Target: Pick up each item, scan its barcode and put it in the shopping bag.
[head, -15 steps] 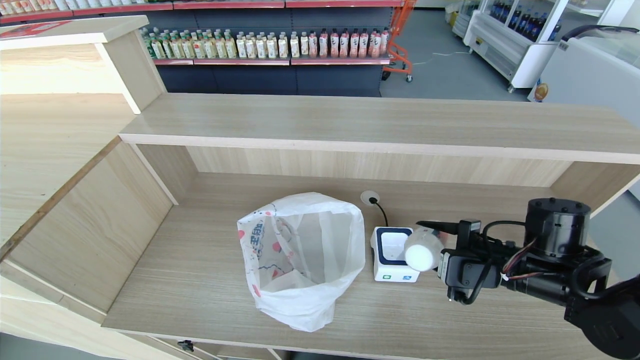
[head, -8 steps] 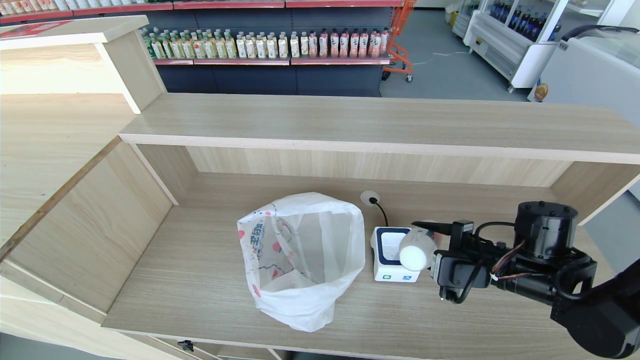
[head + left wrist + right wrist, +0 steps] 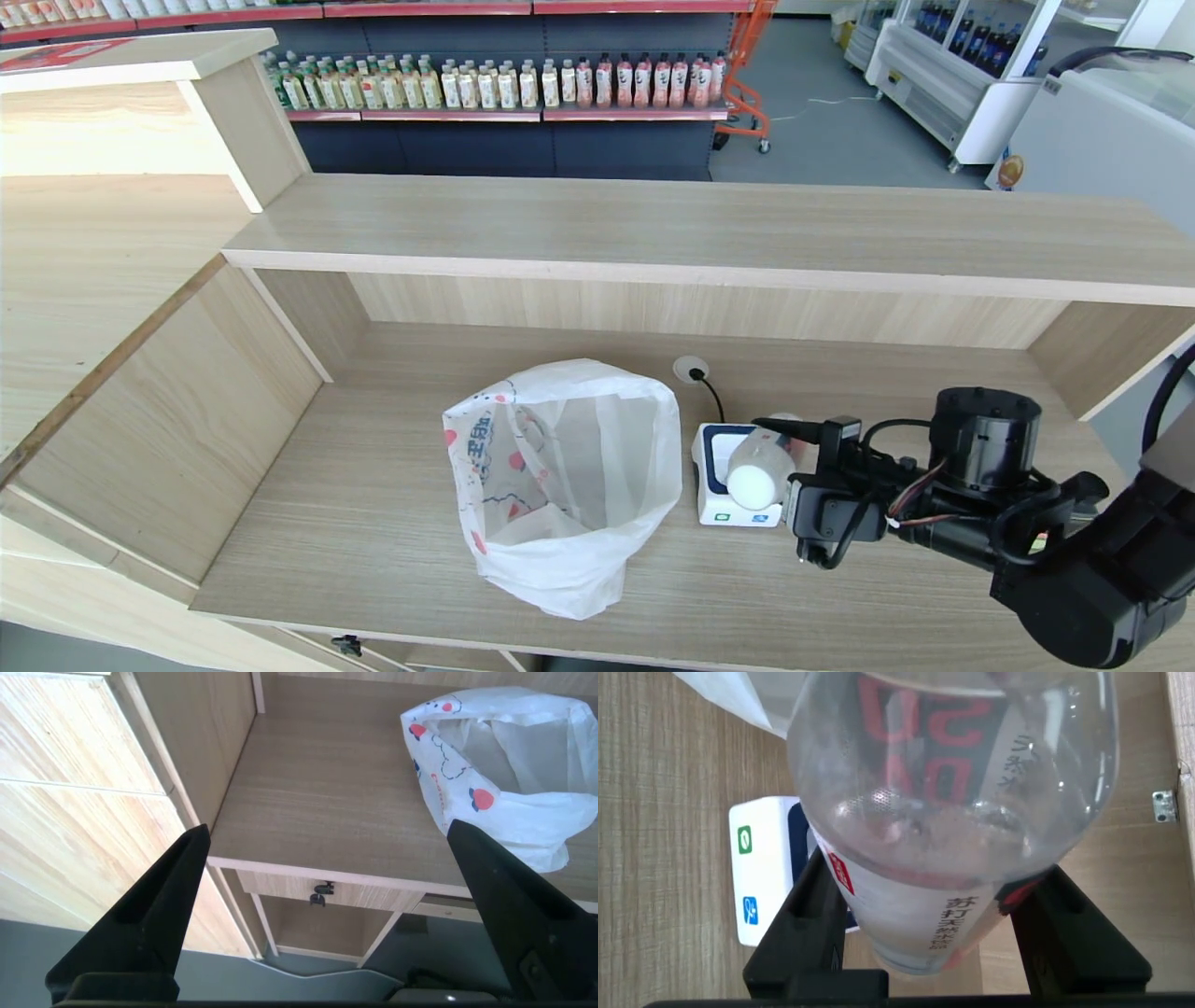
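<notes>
My left gripper hangs off the front edge of the light wooden worktop, its jaws spread wide with nothing between them. A small metal drawer latch sits under that edge.

Toward the worktop's right end, my right gripper is clamped around a clear plastic bottle with a white cap and a red-printed label. The bottle lies on its side, cap toward me, over the white box-shaped barcode scanner with a dark window.

Just beside the scanner on its left stands the white plastic shopping bag with red prints, mouth open upward, its base near the front edge.

A black cable runs from the scanner back to a round grommet by the rear wall. Above that wall is the raised wooden ledge, and beyond it are store shelves of bottled drinks.
</notes>
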